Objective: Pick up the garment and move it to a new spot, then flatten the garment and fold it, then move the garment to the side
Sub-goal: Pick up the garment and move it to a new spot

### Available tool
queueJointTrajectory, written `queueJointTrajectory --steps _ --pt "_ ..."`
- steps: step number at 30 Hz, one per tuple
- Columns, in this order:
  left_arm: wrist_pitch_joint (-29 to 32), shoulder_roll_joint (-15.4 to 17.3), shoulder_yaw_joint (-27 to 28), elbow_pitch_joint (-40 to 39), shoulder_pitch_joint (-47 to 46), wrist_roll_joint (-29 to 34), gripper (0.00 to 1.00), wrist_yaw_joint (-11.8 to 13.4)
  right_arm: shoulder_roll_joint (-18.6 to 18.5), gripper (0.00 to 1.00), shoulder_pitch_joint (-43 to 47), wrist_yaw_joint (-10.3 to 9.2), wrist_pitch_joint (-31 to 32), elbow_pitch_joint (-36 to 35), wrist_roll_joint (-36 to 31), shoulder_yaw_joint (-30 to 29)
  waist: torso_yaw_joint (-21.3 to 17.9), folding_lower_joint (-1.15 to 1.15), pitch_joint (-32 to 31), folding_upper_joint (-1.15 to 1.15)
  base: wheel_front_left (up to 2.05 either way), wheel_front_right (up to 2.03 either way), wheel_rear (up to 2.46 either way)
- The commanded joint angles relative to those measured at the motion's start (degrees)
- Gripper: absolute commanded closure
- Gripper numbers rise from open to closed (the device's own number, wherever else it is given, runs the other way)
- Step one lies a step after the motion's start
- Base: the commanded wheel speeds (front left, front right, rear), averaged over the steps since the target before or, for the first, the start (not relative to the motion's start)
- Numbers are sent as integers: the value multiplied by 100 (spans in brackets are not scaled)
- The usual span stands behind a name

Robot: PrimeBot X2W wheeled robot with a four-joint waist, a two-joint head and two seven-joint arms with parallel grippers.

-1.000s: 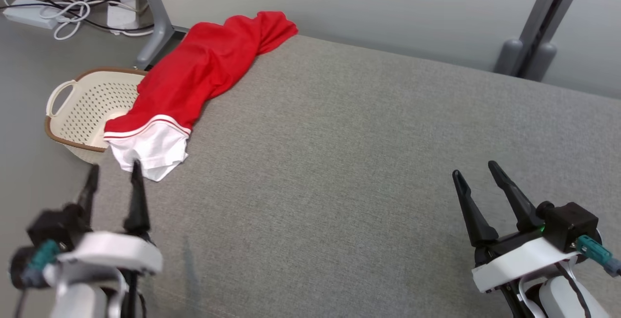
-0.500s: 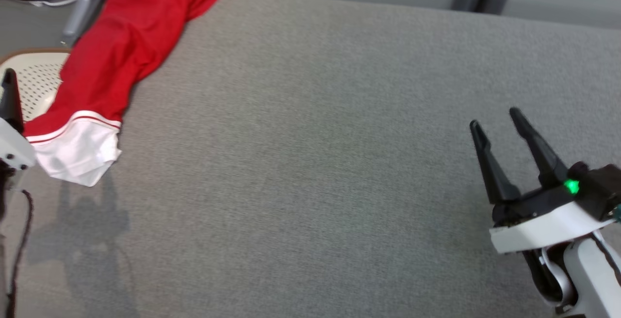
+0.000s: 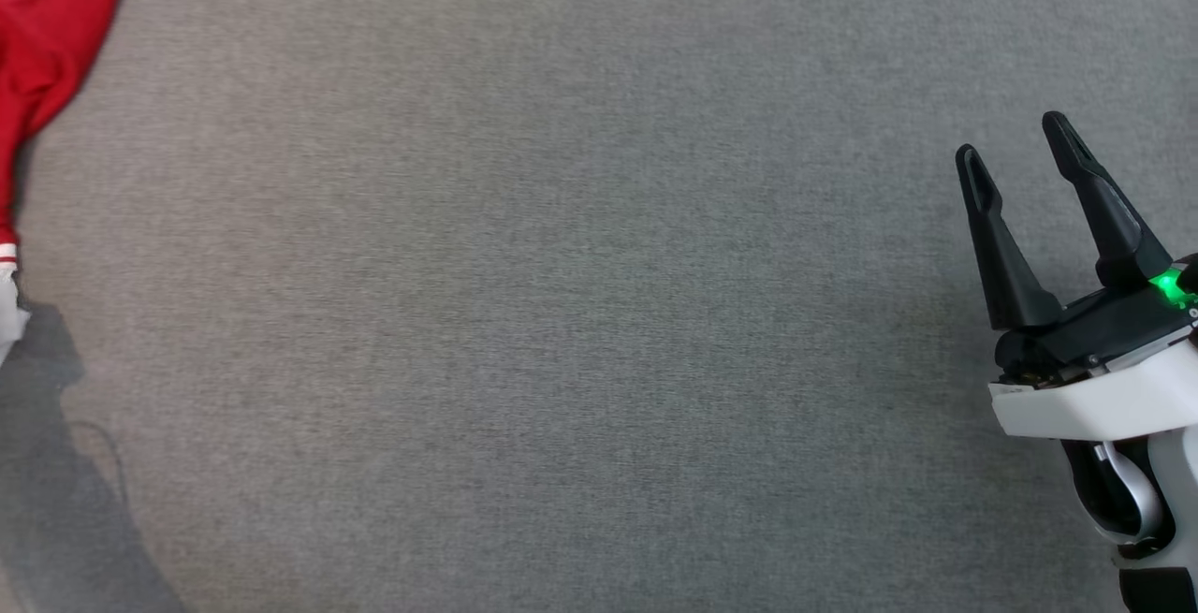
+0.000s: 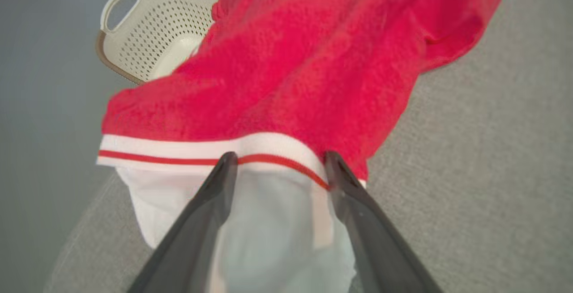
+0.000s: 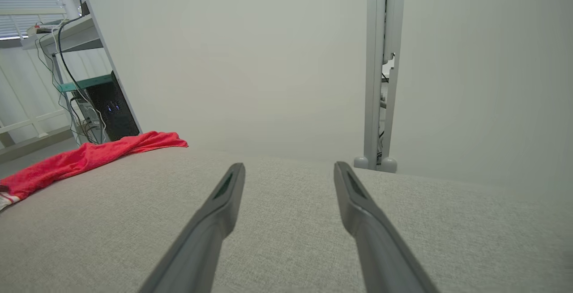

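Where garment (image 4: 291, 69) overhangs cushion (image 4: 470, 172), cream basket (image 4: 147, 29) just beyond

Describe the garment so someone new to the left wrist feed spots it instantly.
Find the wide grey fabric surface; along its edge, by the cream perforated basket, lies the garment. It is bright red cloth ending in a white section with a thin red stripe, unlike the plain grey and cream around it.
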Motion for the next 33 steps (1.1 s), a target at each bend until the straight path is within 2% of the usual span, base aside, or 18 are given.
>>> queueJointTrajectory --steps 1,4,5,6,7,14,20,28,33 --pt "234 -2 -42 342 -97 -68 0 -83 -33 0 -30 1 -14 -37 11 -41 -189 0 196 0 0 0 0" --pt "473 -28 -127 761 -104 -82 0 -145 -30 0 1 1 -30 -53 -2 -98 -200 0 219 0 0 0 0" --pt "451 -40 -136 834 -114 -98 10 -148 -27 0 7 1 -35 -47 -10 -119 -194 0 220 0 0 0 0" --pt "425 -31 -151 902 -150 -98 67 -171 -21 0 9 1 -40 -37 -18 -133 -184 0 216 0 0 0 0" --pt "386 -25 -175 948 -180 -90 100 -193 -14 0 12 1 -43 -25 -28 -145 -170 0 208 0 0 0 0" --pt "-95 104 -341 1021 -347 -7 100 -328 57 0 -22 1 -54 68 -59 -56 -97 0 31 0 0 0 0" --pt "-560 316 -781 890 -510 261 100 -395 227 0 1 1 -80 313 19 50 -142 0 -479 0 0 0 0" --pt "-634 574 -1883 84 -556 351 100 -388 609 0 117 1 -96 616 83 155 -389 0 -1252 0 0 0 0" --pt "-385 705 -2568 -648 -578 225 100 -390 814 0 225 1 -94 676 73 87 -593 0 -1593 0 0 0 0"
